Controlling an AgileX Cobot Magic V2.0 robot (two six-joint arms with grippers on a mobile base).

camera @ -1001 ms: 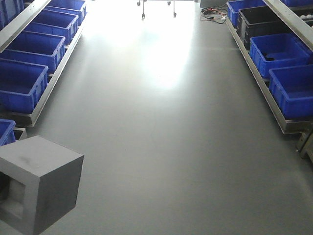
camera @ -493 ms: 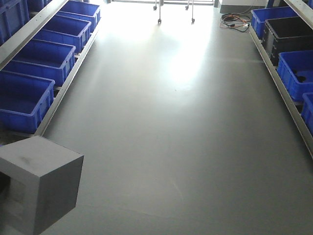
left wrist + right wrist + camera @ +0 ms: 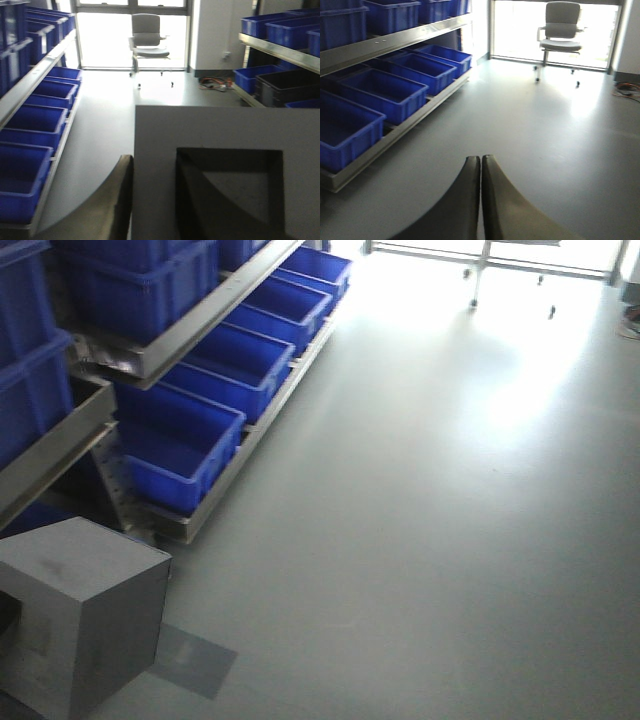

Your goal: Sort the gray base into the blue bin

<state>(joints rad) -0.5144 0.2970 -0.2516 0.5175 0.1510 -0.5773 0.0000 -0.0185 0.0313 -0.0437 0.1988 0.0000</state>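
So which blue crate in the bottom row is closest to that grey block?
The end crate of the floor-level row, just beyond the gray base. The other crates in that row trail away behind it toward the bright window.

Storeroom – metal shelving (image 3: 200,325), blue crates (image 3: 180,455).

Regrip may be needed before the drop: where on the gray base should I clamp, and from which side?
Clamp the gray base across its two plain side walls, approaching from the recessed face. Those walls are flat and parallel; one finger lies along one.
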